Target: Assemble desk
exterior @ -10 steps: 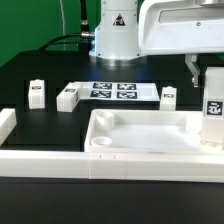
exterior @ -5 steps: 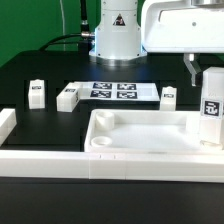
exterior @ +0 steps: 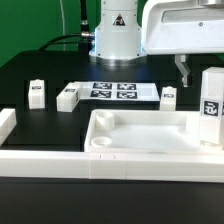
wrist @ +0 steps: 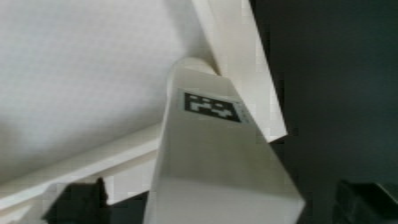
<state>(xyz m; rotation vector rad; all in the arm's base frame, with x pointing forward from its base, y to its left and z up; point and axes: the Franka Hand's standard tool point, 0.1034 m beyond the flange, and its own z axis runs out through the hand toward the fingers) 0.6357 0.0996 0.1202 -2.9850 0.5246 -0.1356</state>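
Note:
The white tray-like tabletop (exterior: 140, 160) lies at the front of the black table. One white tagged leg (exterior: 211, 110) stands upright in its corner socket at the exterior view's right. My gripper (exterior: 208, 70) straddles the top of this leg, with one dark finger (exterior: 182, 68) standing apart from the leg's side. In the wrist view the leg (wrist: 214, 150) runs between my fingers (wrist: 68, 203) with gaps on both sides, over the tabletop's corner (wrist: 89, 80). The gripper (wrist: 214, 205) is open.
Three loose legs lie on the table behind the tabletop: one (exterior: 37, 93), a second (exterior: 68, 97) and a third (exterior: 168, 96). The marker board (exterior: 112, 90) lies between them. The white border wall (exterior: 50, 162) runs along the front and left (exterior: 6, 125). The arm's base (exterior: 117, 35) stands at the back.
The visible finger has moved away from the leg toward the exterior view's left, so the jaws have opened. The leg stays upright in the corner socket.

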